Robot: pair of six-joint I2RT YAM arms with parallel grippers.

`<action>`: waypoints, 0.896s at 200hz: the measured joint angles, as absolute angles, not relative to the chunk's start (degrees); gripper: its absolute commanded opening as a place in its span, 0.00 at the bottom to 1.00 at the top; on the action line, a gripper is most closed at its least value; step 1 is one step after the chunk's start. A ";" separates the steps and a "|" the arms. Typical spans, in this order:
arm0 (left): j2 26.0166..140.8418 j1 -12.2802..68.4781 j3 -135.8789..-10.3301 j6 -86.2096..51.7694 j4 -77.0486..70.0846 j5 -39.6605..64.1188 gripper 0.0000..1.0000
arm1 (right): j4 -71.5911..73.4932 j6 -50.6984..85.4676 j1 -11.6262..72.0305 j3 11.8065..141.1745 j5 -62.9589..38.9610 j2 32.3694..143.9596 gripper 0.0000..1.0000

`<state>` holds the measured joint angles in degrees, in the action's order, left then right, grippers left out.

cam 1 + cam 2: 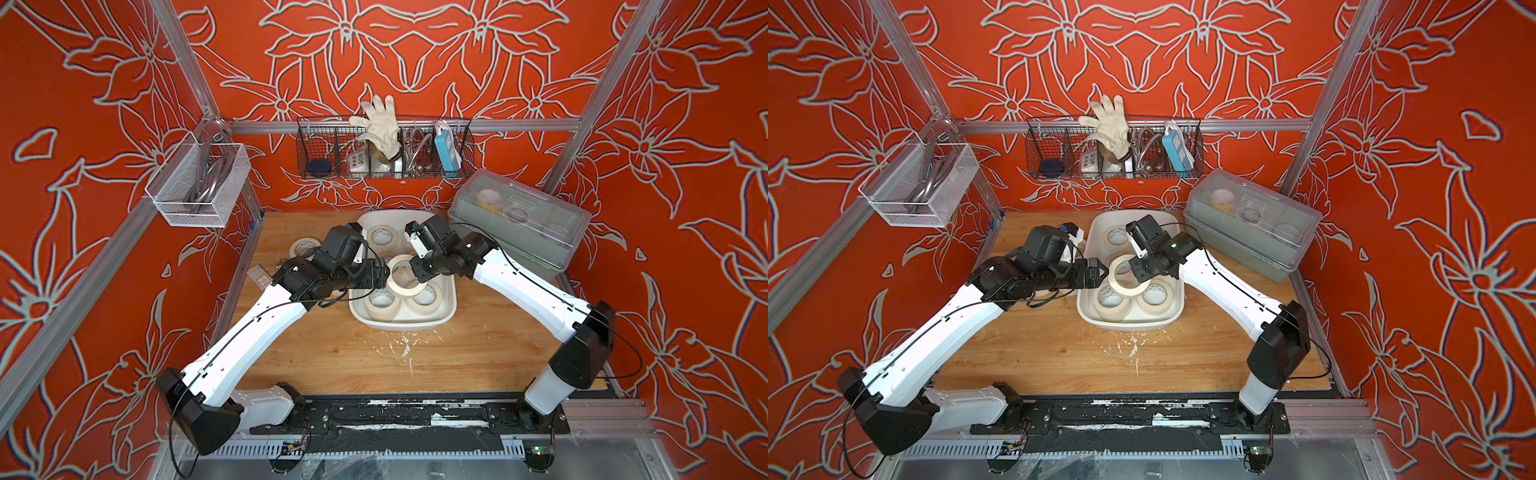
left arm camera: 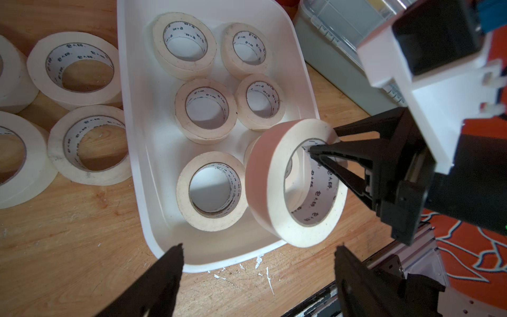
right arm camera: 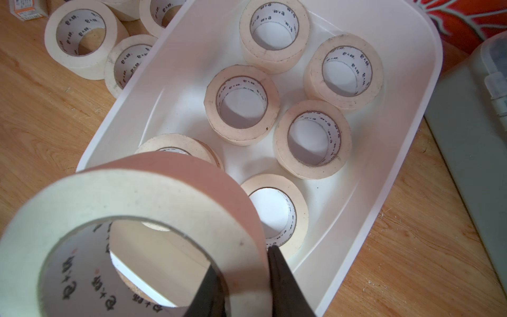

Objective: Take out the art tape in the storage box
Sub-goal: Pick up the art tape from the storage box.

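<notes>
Right claw [image 2: 323,140] clenched on the wall of one tilted tape roll [image 2: 275,192] above the box [image 2: 140,131], six other rolls [image 3: 211,104] inside; left claw [image 2: 258,248] released, at that roll's nine o'clock in both top views.

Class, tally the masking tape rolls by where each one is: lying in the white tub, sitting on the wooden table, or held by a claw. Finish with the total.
Boxed rolls, lying in the storage box: 6
Table rolls, on the table: 4
Held roll, pinched by the right claw: 1
Total: 11
</notes>
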<state>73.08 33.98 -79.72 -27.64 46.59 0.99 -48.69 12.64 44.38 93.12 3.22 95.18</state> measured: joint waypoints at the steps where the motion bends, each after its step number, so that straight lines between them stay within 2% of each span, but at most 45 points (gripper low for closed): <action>1: 73.21 34.06 -79.75 -27.62 46.61 0.93 0.81 | -48.69 12.64 44.45 93.12 3.25 95.18 0.00; 97: 82.06 36.84 -81.65 -26.81 48.82 -3.42 0.63 | -48.69 12.80 47.68 93.12 5.89 95.18 0.00; 179: 83.33 37.21 -81.52 -27.88 47.22 -3.62 0.29 | -47.53 12.78 47.68 91.44 6.20 94.24 0.00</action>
<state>83.33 37.21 -81.52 -27.88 47.22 -3.62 -47.53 12.78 47.68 91.44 6.20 94.24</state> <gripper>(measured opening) 0.320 0.246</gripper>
